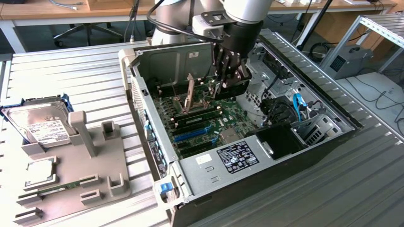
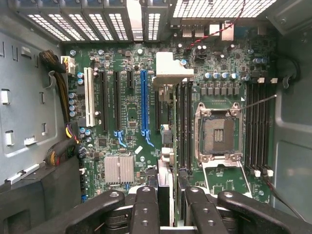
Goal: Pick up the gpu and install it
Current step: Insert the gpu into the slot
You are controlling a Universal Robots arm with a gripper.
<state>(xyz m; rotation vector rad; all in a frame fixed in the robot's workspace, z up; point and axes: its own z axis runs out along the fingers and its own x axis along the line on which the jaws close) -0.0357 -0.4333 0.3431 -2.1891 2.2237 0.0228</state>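
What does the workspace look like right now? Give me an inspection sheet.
Surface: grey ribbed metal table carrying an open black computer case, green motherboard inside.
Job's things: slim dark gpu card with silvery bracket, held edge-on over the motherboard slots.
Clutter: silver hard drive and green memory stick on grey holder tray.
Grippers: black gripper shut on the gpu, inside the case.
Cables: blue cable in case; yellow-black bundle by case wall.
Surroundings: wooden desks, office chair.

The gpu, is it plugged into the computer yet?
Done: the gpu has been picked up and is clamped in the tool. In hand: it hangs inside the open computer case, above the motherboard. Left: it isn't seated yet, and the long blue slot is bare.
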